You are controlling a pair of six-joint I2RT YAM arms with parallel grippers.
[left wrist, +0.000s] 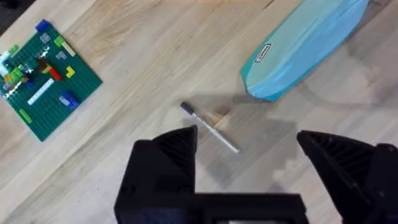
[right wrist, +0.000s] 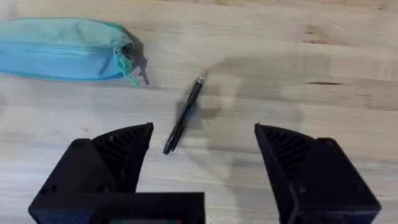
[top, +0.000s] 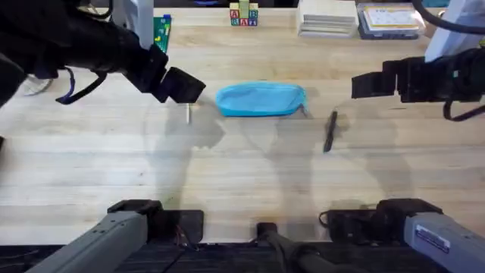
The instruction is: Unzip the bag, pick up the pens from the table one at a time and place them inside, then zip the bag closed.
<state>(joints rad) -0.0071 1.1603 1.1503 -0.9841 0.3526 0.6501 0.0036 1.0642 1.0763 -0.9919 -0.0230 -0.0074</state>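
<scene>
Both grippers hover spread and empty, one at each end of the closed bag.

The right gripper [right wrist: 202, 149] is parted, with the dark pen [right wrist: 184, 115] lying just ahead between its fingers, long axis running away from it and slanting away from the pull-tab end of the bag [right wrist: 62, 48]. The left gripper [left wrist: 249, 158] is likewise released above a pale pen [left wrist: 211, 129] set diagonally, just beside the bag's other end. The bag rests mid-table [top: 242, 189], long axis crosswise, zipper apparently shut; judged first step: unzip, right arm nearer the tab.
</scene>
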